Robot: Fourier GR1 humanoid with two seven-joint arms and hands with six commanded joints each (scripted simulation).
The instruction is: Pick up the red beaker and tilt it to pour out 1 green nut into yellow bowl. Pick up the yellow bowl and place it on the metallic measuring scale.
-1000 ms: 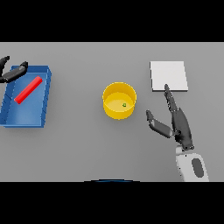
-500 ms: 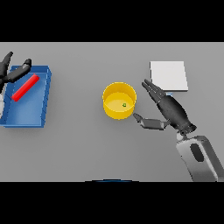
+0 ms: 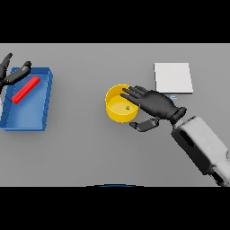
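At the far left edge of the grey counter [image 3: 81,152] the left hand [image 3: 12,74] shows only in part, its dark fingers spread and relaxed over the upper left corner of a blue tray [image 3: 45,105]. Whether the fingertips touch the tray rim I cannot tell. Inside that tray lies the red beaker [image 3: 26,89] — on its side, slanting from lower left to upper right, in the upper half of the tray. The rest of the tray floor is bare blue.

Near the middle of the counter stands the yellow bowl [image 3: 117,113], upright, and in it sits one small green nut [image 3: 127,107], right of the bowl's centre.

The right hand [image 3: 155,103] reaches in from the right, its white and grey forearm coming up from the lower right corner. Its fingers are held nearly straight and spread, lying over the bowl's right rim and partly above the bowl's inside, close to the nut. The thumb curves round below, just beside the bowl's lower right wall — the hand is wide, set about the bowl but not closed on it.

Farther right, toward the back, lies the metallic measuring scale [image 3: 173,77], a pale square plate, flat and with nothing on it, apart from the bowl and just beyond the right hand's wrist.
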